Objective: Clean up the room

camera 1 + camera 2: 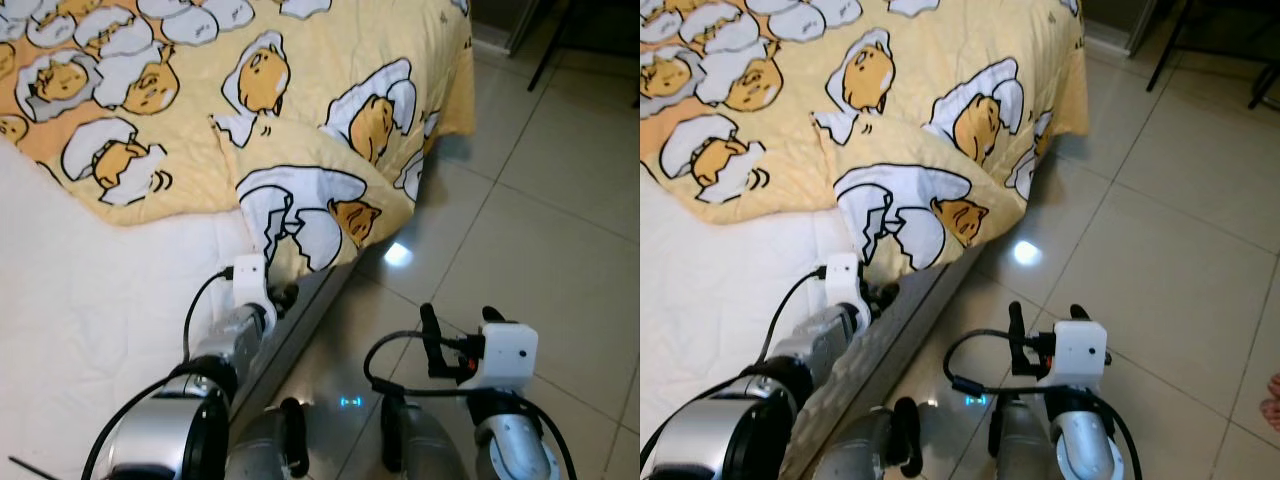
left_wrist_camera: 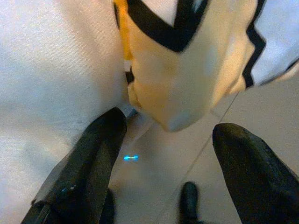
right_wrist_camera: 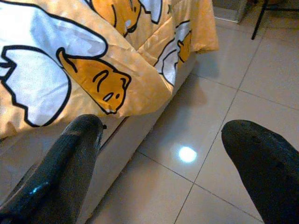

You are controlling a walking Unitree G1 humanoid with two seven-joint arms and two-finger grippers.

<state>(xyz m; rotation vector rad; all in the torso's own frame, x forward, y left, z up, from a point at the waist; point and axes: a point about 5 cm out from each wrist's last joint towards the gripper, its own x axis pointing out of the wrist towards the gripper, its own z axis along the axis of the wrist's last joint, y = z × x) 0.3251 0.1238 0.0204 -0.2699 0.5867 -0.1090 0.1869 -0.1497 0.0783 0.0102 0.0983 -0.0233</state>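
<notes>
Yellow egg-print blanket [image 1: 300, 120] draped over white bed [image 1: 90, 300], far left; left gripper [image 2: 168, 140] spread wide beneath its corner, holding nothing; right gripper [image 3: 161, 158] likewise wide, over tiled floor [image 1: 540, 230].

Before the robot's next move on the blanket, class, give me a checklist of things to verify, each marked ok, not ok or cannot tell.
1. Left gripper open: ok, fingers spread wide.
2. Blanket corner within its reach: ok, it hangs just ahead of the open fingers.
3. Blanket corner already gripped: not ok, the fingers do not touch it.
4. Right gripper out of the way: ok, open over the tiled floor, holding nothing.
5. Yellow blanket lying neatly on the white mattress: not ok, folded back, mattress bare.
</notes>
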